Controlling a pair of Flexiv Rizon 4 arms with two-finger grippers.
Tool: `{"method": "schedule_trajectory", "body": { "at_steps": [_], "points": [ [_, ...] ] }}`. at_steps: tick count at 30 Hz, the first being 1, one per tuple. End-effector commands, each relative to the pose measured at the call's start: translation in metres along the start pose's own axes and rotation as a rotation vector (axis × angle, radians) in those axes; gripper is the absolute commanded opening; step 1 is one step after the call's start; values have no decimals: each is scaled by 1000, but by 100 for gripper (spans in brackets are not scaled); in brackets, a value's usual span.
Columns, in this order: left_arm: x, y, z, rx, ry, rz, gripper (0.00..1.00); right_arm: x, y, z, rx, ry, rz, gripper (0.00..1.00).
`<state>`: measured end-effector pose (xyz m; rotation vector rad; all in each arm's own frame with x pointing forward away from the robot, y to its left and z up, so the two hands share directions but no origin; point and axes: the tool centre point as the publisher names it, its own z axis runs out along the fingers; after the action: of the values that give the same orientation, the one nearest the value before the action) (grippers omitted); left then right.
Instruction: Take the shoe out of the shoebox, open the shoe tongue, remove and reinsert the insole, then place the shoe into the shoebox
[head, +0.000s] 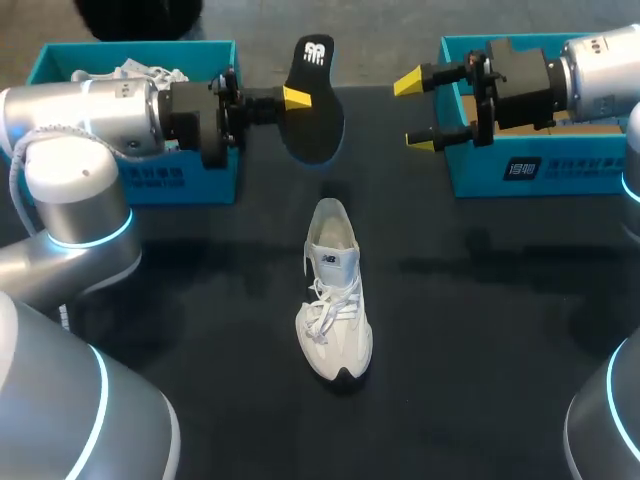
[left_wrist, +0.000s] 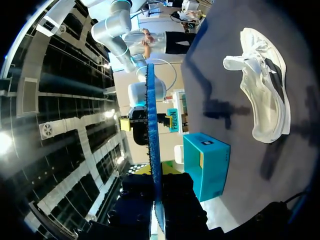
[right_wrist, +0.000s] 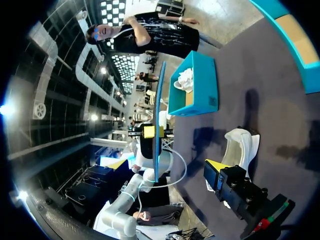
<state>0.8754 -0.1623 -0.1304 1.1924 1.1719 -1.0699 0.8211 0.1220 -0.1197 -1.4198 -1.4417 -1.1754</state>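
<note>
Black insole (head: 318, 125) pinched by its rim in left gripper (head: 299, 99) over the table's (head: 480, 340) far edge; right gripper (head: 414, 113) spread. That shallow grip may slip.

Soft, even light falls from overhead on the dark, matte surface (head: 480, 340). The white shoe (head: 335, 290) is the brightest thing, its upper nearly washed out. Faint, soft-edged arm shadows lie on either side of the shoe, darker in the wrist views. Beyond the shoe, the left arm (head: 80, 120) carries a pale sheen on its silver shell.
</note>
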Motion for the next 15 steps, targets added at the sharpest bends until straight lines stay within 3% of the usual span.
{"method": "schedule_trajectory", "body": {
  "at_steps": [1,6,15],
  "points": [
    [-2,-3,2,-2,-1,10,0,0,6,20,-6,-11,18,100],
    [-2,-6,10,2,-16,-3,0,1,11,42,1,22,11,100],
    [1,-6,29,11,-13,-25,0,11,12,71,83,37,-18,100]
  ]
}}
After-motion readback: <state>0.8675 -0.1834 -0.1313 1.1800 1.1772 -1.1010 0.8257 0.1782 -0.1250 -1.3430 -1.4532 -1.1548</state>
